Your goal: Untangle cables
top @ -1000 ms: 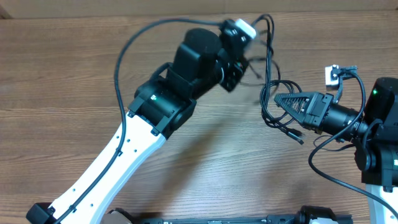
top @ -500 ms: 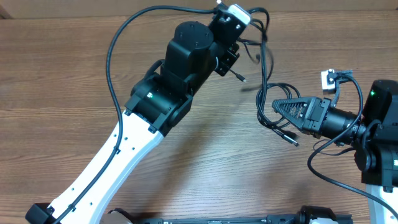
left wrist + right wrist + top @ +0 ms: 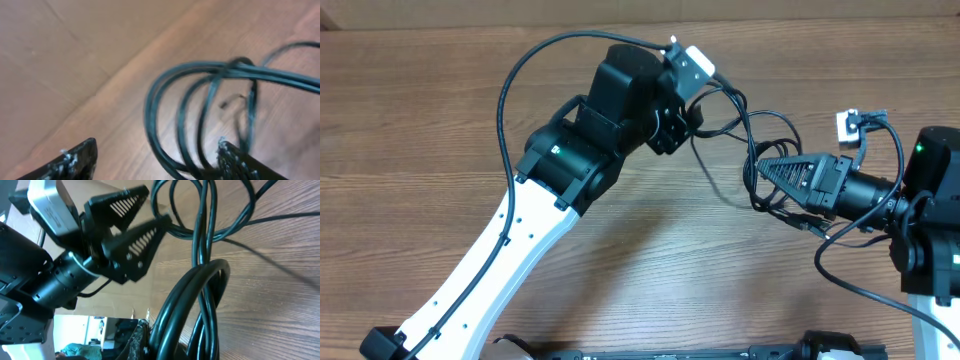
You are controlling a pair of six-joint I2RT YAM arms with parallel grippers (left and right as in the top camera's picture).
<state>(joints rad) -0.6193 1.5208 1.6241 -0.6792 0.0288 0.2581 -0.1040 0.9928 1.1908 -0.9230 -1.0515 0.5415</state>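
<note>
1. Left gripper [image 3: 156, 159] stands wide open and holds nothing. The cables [image 3: 215, 69] loop just ahead of it, between and beyond its fingertips, closer to one finger than the other.
2. Right gripper [image 3: 765, 168] is clamped on the same bundle, close beside the left gripper.
3. The strands run lengthwise from the right gripper toward the left one. The left arm therefore looks nearer the free loops and better placed to pinch one.

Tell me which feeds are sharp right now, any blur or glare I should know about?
Overhead: sharp and evenly lit, with only a soft shadow on the table below the left arm. Left wrist: the cables are smeared by motion blur, detail unreliable. Right wrist: cables near the lens are readable; the bottom-left background is blown out.
</note>
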